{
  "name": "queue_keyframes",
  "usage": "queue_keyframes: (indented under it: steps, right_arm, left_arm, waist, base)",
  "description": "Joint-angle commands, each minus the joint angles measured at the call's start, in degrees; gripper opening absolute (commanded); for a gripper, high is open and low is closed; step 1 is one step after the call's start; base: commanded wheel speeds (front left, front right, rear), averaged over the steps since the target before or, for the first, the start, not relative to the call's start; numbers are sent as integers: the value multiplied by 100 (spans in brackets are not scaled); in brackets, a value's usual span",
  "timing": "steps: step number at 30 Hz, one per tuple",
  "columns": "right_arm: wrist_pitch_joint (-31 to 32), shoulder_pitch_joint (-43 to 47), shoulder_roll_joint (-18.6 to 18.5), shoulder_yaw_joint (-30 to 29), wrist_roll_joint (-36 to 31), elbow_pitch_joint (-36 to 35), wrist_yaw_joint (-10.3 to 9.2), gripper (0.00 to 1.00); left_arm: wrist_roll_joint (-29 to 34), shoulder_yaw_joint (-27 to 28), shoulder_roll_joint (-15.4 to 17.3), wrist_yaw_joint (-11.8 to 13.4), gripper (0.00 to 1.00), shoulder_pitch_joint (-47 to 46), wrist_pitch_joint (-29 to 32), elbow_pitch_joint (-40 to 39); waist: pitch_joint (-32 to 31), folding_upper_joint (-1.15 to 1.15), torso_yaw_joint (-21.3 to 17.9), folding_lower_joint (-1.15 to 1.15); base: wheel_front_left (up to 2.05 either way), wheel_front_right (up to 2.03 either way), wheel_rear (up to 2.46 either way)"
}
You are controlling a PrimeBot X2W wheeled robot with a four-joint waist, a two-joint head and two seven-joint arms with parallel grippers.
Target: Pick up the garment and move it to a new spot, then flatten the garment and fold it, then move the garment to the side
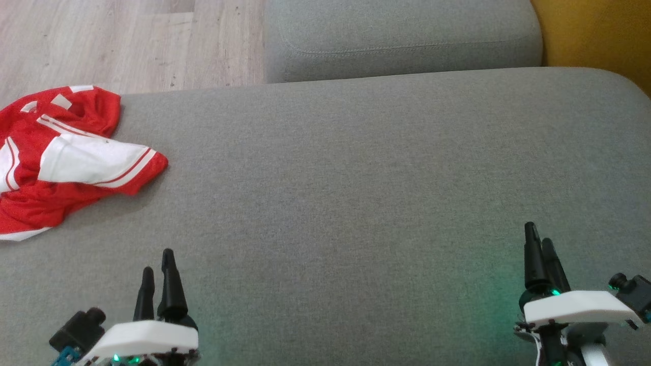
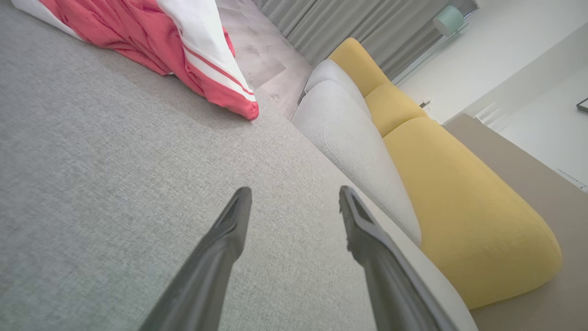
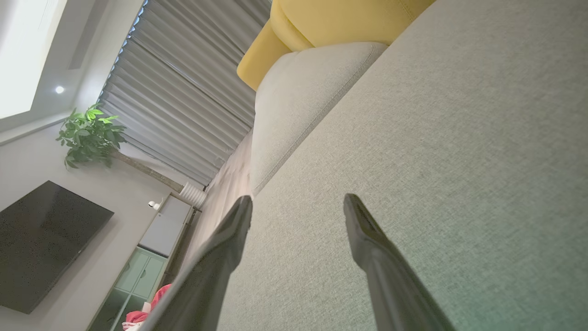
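Note:
The garment [image 1: 61, 157] is a red and white jersey lying crumpled at the far left of the grey sofa seat [image 1: 356, 193], partly past the view's left edge. In the left wrist view the garment [image 2: 183, 50] lies ahead and to the upper left of the fingers. My left gripper [image 1: 157, 262] hovers at the lower left, open and empty, well short of the garment. My right gripper [image 1: 539, 235] is at the lower right, open and empty, far from the garment. A red bit of the garment [image 3: 142, 315] peeks out at the bottom of the right wrist view.
A second grey cushion [image 1: 402, 35] lies beyond the seat, with a yellow cushion [image 1: 600, 35] at the back right. Wooden floor [image 1: 101, 40] shows past the seat's far left edge. The right wrist view shows curtains, a plant [image 3: 89, 135] and a dark screen [image 3: 41, 243].

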Motion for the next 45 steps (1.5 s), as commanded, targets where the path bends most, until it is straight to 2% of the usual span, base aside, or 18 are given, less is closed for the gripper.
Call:
queue_keyframes:
  steps: [1,45]
  right_arm:
    - [-92,-110,-36,102,-180,-185,12,100]
    - [-818,-166,-53,741,-3226,-38,19,100]
  left_arm:
    - [186,27,37,54,100,-69,-80,-220]
    - [3000,-220,43,326,100,113,-811,-1]
  waist:
    - [1,0,1,0]
    - [15,0,61,0]
  base:
    - [0,0,0]
    - [0,0,0]
